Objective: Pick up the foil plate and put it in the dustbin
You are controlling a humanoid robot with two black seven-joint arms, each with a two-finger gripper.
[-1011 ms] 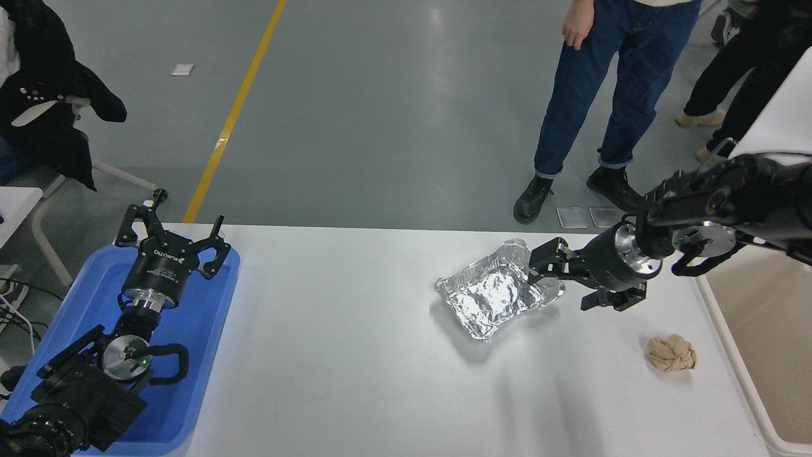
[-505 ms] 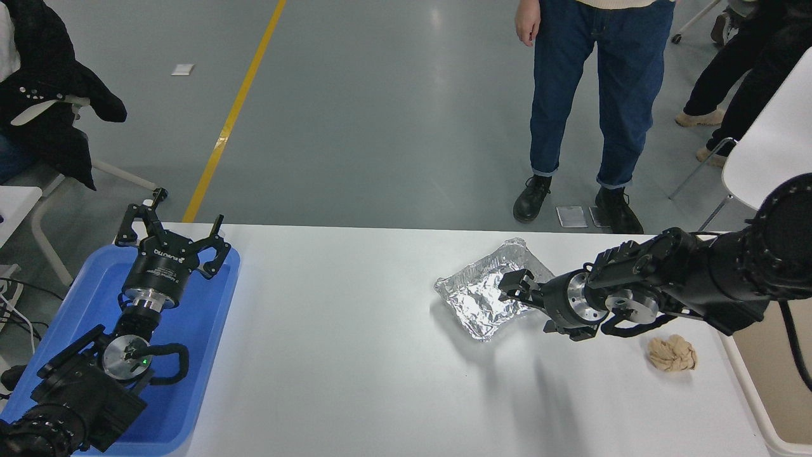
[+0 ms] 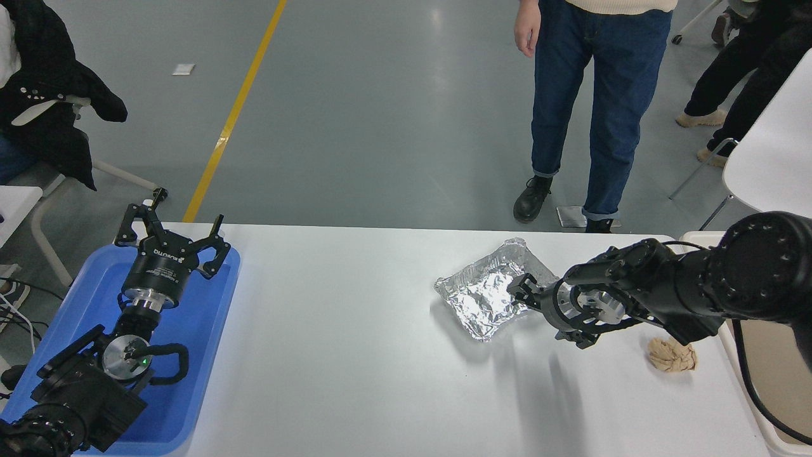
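At the lower left, the parked left gripper [image 3: 170, 236] hangs over the shallow blue plastic tray [image 3: 190, 355], its fingers spread and holding nothing. Right of the white table's [image 3: 342, 355] centre lies the shiny, crinkled silver foil plate [image 3: 485, 293]. The black right gripper [image 3: 521, 293] is at its right rim; its fingers are open and do not grip the foil. A crumpled tan paper ball [image 3: 671, 355] sits nearby, and only a sliver of the cream-beige dustbin [image 3: 764, 355] shows at the right edge.

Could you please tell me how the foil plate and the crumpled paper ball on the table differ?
The foil plate is shiny silver; the paper ball is dull tan. The plate is a shallow, open tray and clearly larger; the ball is a small wad. The right gripper is at the plate's edge, not at the ball. Both are crinkled and rest on the white table.
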